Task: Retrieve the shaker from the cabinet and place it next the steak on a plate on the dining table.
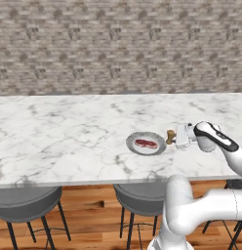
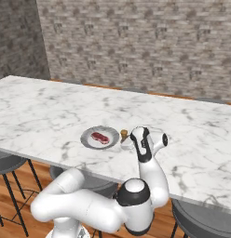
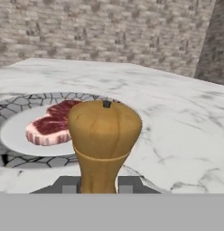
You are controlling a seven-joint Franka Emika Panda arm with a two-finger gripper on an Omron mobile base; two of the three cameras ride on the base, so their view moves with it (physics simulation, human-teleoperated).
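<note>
- The shaker (image 3: 104, 144) was out of the cabinet — fingers (image 3: 125, 185) clamped on it, upright beside the plate (image 1: 146, 144) and steak (image 1: 146, 143).
- Left, judging by this — release onto the surface (image 1: 69, 132).

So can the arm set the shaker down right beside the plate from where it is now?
Probably yes. The pincer is shut on the shaker, which already sits next to the plate with the steak, over bare dining table.
</note>
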